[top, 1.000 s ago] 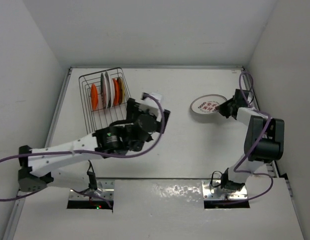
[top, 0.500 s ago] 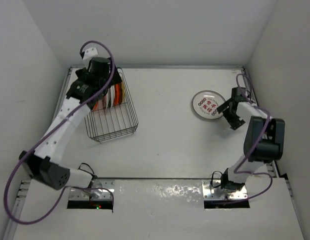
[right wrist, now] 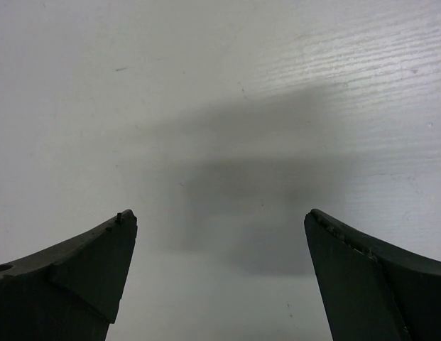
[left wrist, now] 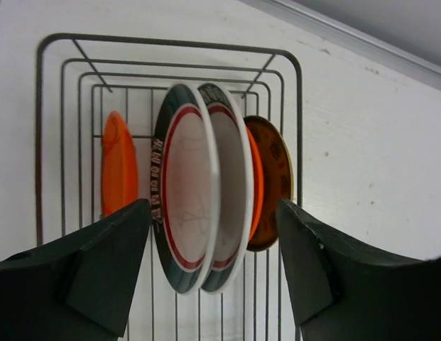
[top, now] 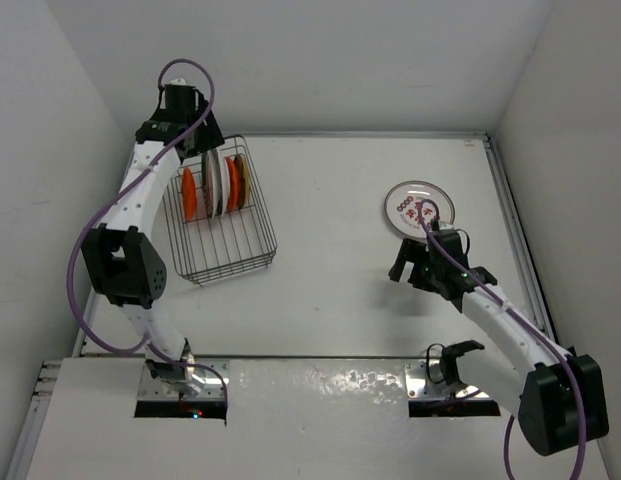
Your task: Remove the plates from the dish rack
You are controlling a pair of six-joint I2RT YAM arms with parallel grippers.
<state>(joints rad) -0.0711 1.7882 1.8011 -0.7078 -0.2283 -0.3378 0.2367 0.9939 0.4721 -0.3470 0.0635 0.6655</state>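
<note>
The dish rack (top: pixel 222 262) stands at the far left, a dark wire basket (left wrist: pixel 300 92). Upright in it are an orange plate (left wrist: pixel 117 170), two white plates with green and red rims (left wrist: pixel 184 192) (left wrist: pixel 231 181), another orange plate (left wrist: pixel 256 177) and a brownish one (left wrist: pixel 275 177). My left gripper (top: pixel 203 152) hovers over the rack's far end; it (left wrist: pixel 213 206) is open, its fingers (left wrist: pixel 99 263) straddling the two white plates without touching. One white patterned plate (top: pixel 418 208) lies flat on the table at the right. My right gripper (top: pixel 410 270) (right wrist: pixel 220 217) is open over bare table, nearer than that plate.
White walls enclose the table on three sides, close behind the rack and beside the right plate. A raised metal rail (top: pixel 510 215) runs along the table's right edge. The arm bases (top: pixel 445 375) sit at the near edge.
My left arm swung from the table's middle to the far end of the rack and its jaws narrowed around the white plates. My right gripper let go of the patterned plate and drew back nearer.
</note>
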